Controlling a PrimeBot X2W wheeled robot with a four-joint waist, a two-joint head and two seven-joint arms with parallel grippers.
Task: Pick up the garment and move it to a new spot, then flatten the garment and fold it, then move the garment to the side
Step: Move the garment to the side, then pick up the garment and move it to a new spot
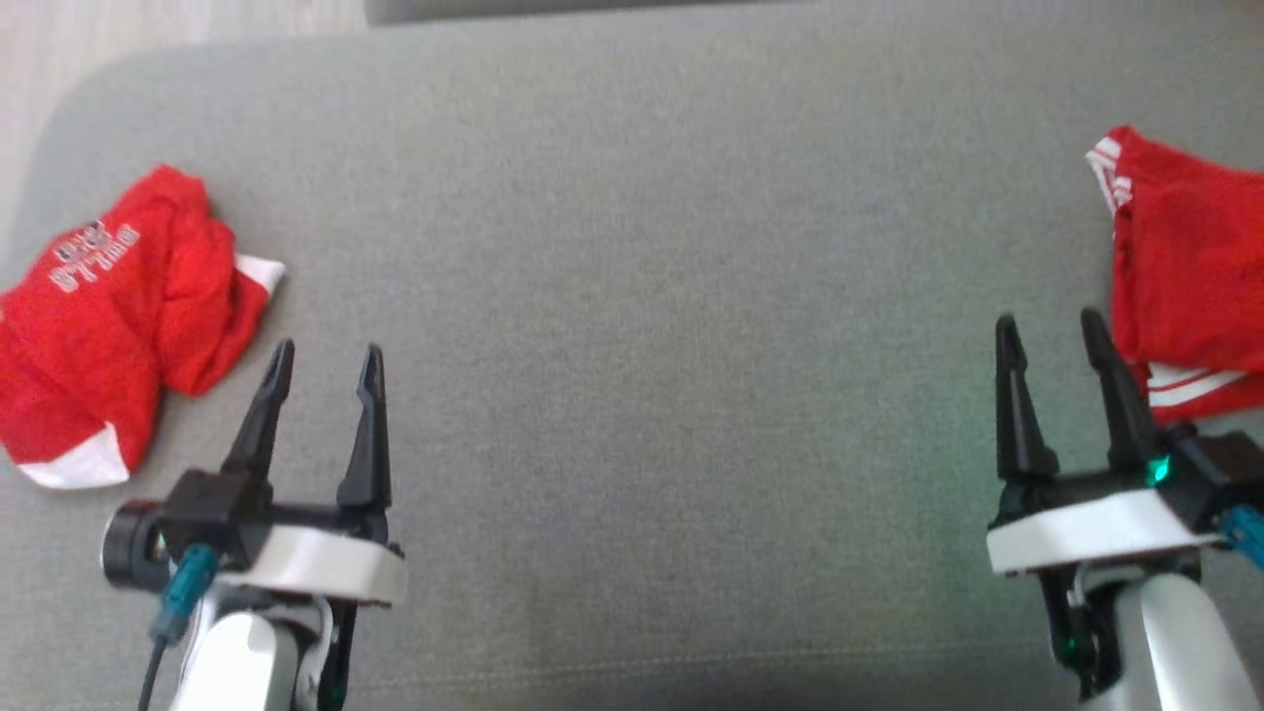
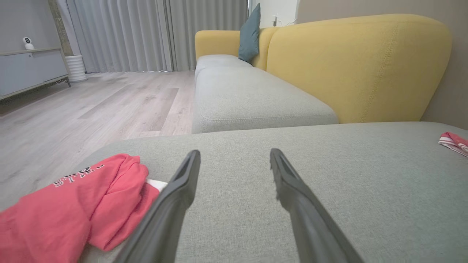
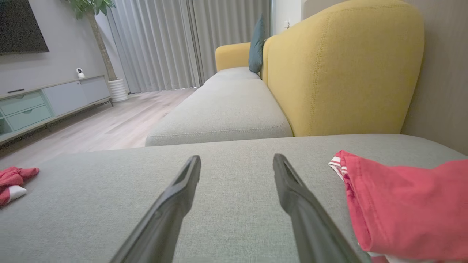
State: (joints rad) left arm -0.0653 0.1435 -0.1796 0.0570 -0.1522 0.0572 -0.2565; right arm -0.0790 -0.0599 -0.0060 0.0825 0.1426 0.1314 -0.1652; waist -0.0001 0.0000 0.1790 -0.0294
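1. The lettered garment point(image 1: 109, 316) is a red, crumpled bundle at the left edge of the grey cushion point(image 1: 671, 296), just left of the left gripper point(image 1: 328, 349) and not touching it.
2. Long axis, head view: runs near-left to far-right, tilted a bit. There's a white hem at the near end, and another white edge pokes out on the side twd the gripper.
3. Writing: white block letters w/ a small emblem on the far-left part, upside down in head view. Seems to end "LLS"; the rest is too blurred to read.
4. The striped garment point(image 1: 1195, 267), also red, is at the cushion's right edge and partly cut off by the frame. Long axis approx near-to-far, w/ white-striped trim at both the far and near ends. No writing legible.
5. Left gripper: fingers spread wide, nothing btwn them, over bare cushion.
6. The right gripper point(image 1: 1047, 319) has its fingers spread wide too, empty. Its right finger overlaps the striped garment's edge in head view; can't tell if it touches.
7. Wrist views: a yellow sofa back point(image 2: 358, 69) and a teal pillow point(image 2: 249, 33) lie beyond.
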